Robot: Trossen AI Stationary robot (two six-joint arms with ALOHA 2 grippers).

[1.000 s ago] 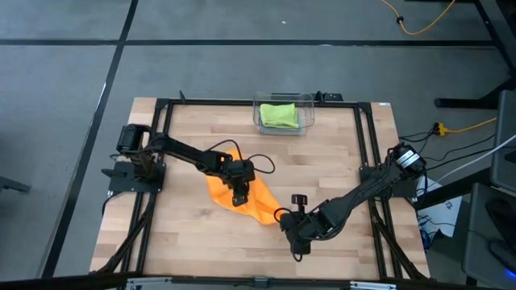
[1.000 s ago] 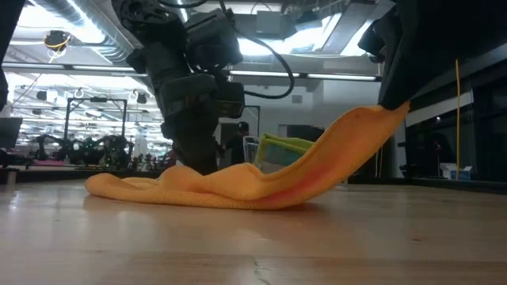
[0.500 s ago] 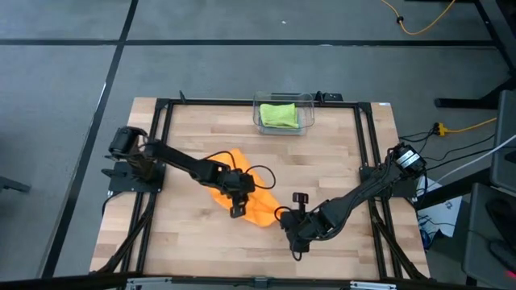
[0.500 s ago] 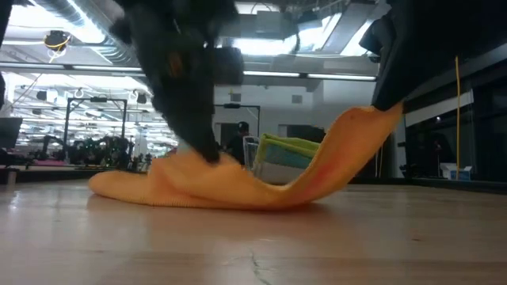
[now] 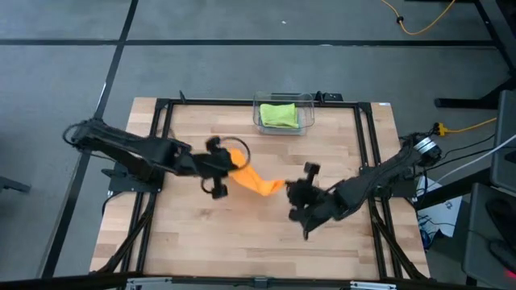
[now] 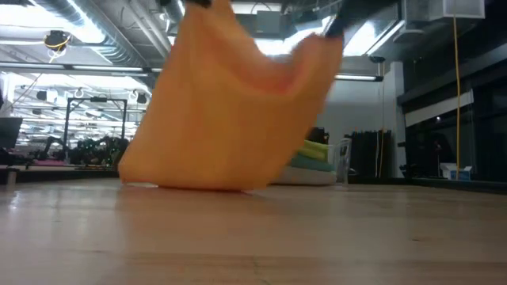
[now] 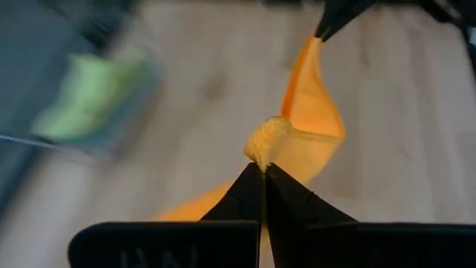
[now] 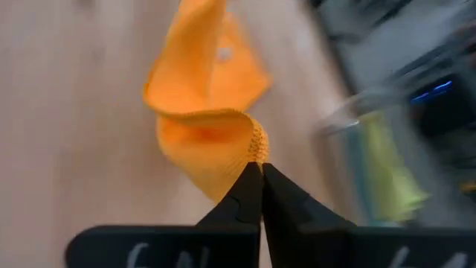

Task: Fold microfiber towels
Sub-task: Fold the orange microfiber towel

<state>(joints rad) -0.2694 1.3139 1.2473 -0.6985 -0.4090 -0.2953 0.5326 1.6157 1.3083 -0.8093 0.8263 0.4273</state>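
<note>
An orange microfiber towel (image 5: 256, 179) hangs stretched between my two grippers above the middle of the table. My left gripper (image 5: 231, 165) is shut on its left end and my right gripper (image 5: 284, 188) is shut on its right end. In the low view the towel (image 6: 226, 111) sags in a wide curve, and whether its lowest fold (image 6: 198, 184) rests on the table I cannot tell. A lime green towel (image 5: 280, 114) lies folded in the clear bin at the far edge. My left gripper pinches a bunched corner (image 7: 262, 146) of the orange towel between its two fingertips, slanting down from the table's left. The cloth hangs below and runs off toward the other gripper. My right gripper pinches the opposite corner (image 8: 256, 146) at a rolled-over edge between its two fingertips, slanting down from the table's right. The towel droops slack below it.
The clear plastic bin (image 5: 305, 111) with the green towel stands at the far middle of the table. Black frame rails (image 5: 367, 137) run along the left, right and far sides. Bare wooden table (image 5: 242, 242) lies near the front edge.
My left gripper has taken hold of the towel's left end and risen fast, drawing back toward the table's left and far side. My right gripper has risen too with its corner. The towel, which lay mostly flat on the table, is now lifted and hangs between them.
</note>
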